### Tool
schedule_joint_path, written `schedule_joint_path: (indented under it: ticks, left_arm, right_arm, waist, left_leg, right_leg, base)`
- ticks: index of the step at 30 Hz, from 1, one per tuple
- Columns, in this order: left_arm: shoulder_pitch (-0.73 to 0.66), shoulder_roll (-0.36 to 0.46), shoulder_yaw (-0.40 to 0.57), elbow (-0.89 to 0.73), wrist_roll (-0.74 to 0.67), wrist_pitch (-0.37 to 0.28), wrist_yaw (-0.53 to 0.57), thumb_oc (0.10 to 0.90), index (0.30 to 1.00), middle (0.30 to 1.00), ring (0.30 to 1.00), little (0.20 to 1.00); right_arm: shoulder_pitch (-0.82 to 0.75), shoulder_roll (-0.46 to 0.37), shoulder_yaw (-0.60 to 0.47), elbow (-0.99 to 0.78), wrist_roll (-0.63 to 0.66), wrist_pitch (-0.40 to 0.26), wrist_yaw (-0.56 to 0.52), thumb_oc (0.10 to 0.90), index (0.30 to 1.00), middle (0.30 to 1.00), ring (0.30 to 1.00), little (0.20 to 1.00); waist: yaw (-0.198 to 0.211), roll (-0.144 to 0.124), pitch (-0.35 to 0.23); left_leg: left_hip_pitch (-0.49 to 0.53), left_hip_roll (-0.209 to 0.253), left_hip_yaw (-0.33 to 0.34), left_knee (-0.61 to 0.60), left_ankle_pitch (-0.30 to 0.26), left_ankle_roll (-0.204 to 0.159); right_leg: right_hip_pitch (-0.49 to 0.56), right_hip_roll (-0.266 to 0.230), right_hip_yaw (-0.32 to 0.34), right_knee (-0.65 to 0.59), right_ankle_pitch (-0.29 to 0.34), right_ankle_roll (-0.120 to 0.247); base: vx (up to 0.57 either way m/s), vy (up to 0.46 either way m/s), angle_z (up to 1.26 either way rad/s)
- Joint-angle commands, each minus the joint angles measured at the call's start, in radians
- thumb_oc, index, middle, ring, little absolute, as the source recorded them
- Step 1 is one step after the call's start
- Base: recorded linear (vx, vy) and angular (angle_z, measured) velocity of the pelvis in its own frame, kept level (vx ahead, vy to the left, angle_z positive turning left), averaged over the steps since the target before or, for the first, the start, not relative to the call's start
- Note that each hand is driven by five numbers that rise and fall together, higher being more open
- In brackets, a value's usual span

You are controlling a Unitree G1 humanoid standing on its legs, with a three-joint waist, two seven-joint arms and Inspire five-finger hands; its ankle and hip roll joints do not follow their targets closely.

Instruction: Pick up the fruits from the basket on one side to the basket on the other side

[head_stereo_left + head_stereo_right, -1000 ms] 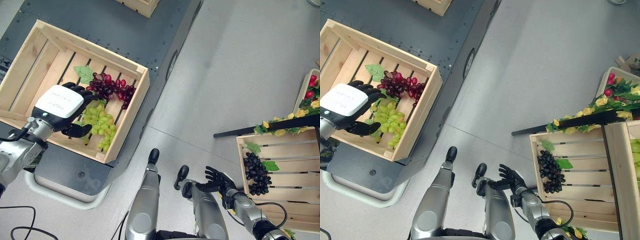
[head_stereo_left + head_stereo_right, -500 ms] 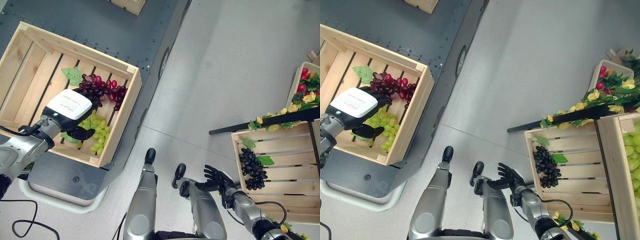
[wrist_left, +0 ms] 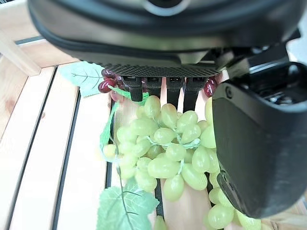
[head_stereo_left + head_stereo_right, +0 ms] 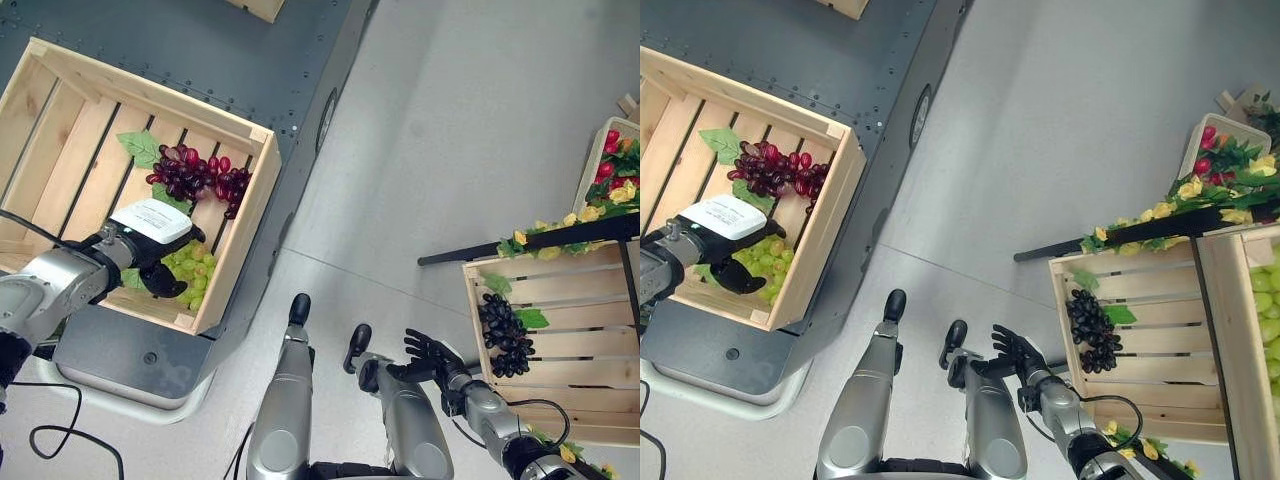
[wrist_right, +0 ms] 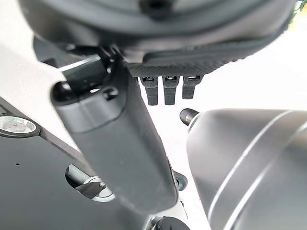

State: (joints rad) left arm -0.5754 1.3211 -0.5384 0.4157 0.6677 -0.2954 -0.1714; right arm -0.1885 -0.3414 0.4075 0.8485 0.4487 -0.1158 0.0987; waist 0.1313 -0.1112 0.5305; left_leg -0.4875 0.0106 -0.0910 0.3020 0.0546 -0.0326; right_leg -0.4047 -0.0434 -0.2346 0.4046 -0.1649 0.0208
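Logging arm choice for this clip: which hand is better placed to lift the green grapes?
Left. The left hand is over the green grapes in the left crate, fingers open. The right hand hangs low by the other crate.

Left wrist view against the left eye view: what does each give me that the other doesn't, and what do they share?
The left wrist view alone shows the left hand from close up, its fingers straight and spread over the green grapes, not closed on them. The left eye view alone shows the right hand hanging open low, and the right crate holding the dark grapes. Both show the green grapes, the red grapes and the left crate.
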Motion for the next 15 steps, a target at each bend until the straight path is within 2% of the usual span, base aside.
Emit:
schedule_joint_path:
  ticks: [1,2,3,6,11,15]
  left_arm:
    - [-0.037,0.106,0.071,-0.053,-0.07,0.043,-0.106,0.8,0.9,0.9,0.9,0.9]
    - [-0.039,0.107,0.07,-0.055,-0.07,0.044,-0.112,0.8,0.9,0.9,0.9,0.9]
    - [-0.05,0.113,0.064,-0.065,-0.059,0.066,-0.149,0.8,0.9,0.9,0.9,0.9]
    - [-0.066,0.127,0.054,-0.068,-0.017,0.113,-0.17,0.8,0.9,0.9,0.9,0.9]
    - [-0.106,0.136,0.021,-0.022,0.166,0.255,-0.148,0.8,0.9,0.9,0.9,0.9]
    - [-0.124,0.119,-0.004,0.025,0.254,0.314,-0.134,0.8,0.9,0.9,0.9,0.9]
  right_arm:
    - [0.046,-0.052,-0.02,-0.04,0.033,-0.017,0.005,0.8,0.9,0.9,0.9,0.9]
    - [0.045,-0.052,-0.02,-0.039,0.033,-0.017,0.005,0.8,0.9,0.9,0.9,0.9]
    - [0.045,-0.054,-0.021,-0.037,0.04,-0.02,0.009,0.8,0.9,0.9,0.9,0.9]
    - [0.043,-0.056,-0.021,-0.039,0.05,-0.02,0.007,0.8,0.9,0.9,0.9,0.9]
    - [0.039,-0.052,-0.016,-0.032,0.062,-0.025,0.013,0.8,0.9,0.9,0.9,0.9]
    - [0.032,-0.045,-0.01,-0.019,0.076,-0.029,0.019,0.8,0.9,0.9,0.9,0.9]
  waist:
    - [0.009,0.047,-0.01]
    - [0.01,0.048,-0.01]
    - [0.012,0.048,-0.01]
    - [0.014,0.049,-0.01]
    - [0.017,0.038,-0.01]
    - [0.021,0.026,-0.01]
  left_leg:
    - [-0.023,-0.063,0.095,0.062,-0.085,0.017]
    - [-0.022,-0.063,0.094,0.061,-0.084,0.017]
    - [-0.019,-0.064,0.093,0.058,-0.084,0.017]
    - [-0.017,-0.063,0.093,0.056,-0.085,0.017]
    - [-0.018,-0.063,0.089,0.062,-0.089,0.016]
    - [-0.019,-0.063,0.084,0.064,-0.093,0.019]
  right_leg:
    - [0.089,0.023,-0.034,-0.081,0.044,0.007]
    - [0.09,0.023,-0.035,-0.083,0.044,0.007]
    - [0.093,0.02,-0.04,-0.085,0.045,0.008]
    - [0.096,0.017,-0.047,-0.088,0.046,0.009]
    - [0.095,0.015,-0.056,-0.086,0.048,0.011]
    - [0.092,0.017,-0.057,-0.081,0.049,0.011]
  base:
    - [0.0,0.0,0.0]
    - [0.0,0.0,0.0]
    - [0.0,0.0,0.0]
    - [0.01,-0.024,0.06]
    - [0.01,-0.017,0.05]
    - [0.02,-0.034,0.02]
